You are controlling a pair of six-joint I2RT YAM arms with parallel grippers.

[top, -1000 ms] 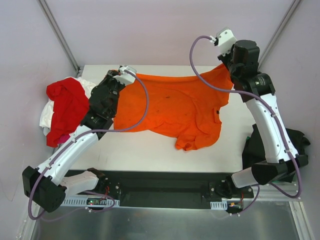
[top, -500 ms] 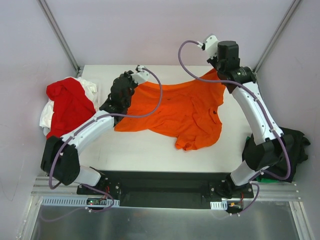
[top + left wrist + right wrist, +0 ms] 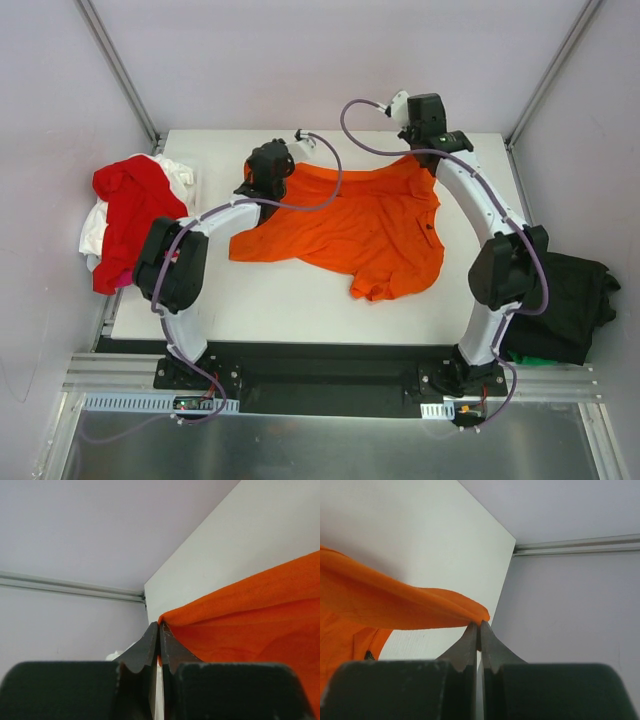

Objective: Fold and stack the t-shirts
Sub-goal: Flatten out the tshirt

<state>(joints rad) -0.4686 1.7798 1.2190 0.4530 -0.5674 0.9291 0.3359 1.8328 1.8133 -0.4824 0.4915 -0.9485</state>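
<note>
Two pinches: left gripper [image 3: 160, 630], right gripper [image 3: 480, 626], each clamped on orange t-shirt [image 3: 350, 225] far edge; drawn inward since second ago, cloth slacker, folding likely not begun.

We are in a robotics lab test cell, not a home: a bare white table [image 3: 300, 300] boxed in by plain lilac panels [image 3: 300, 60] on aluminium struts [image 3: 120, 70], with the left arm [image 3: 215, 222] and right arm [image 3: 478, 200], both trailing cables, bolted to a black base plate [image 3: 320, 375] beside a metal rail [image 3: 110, 385].
</note>
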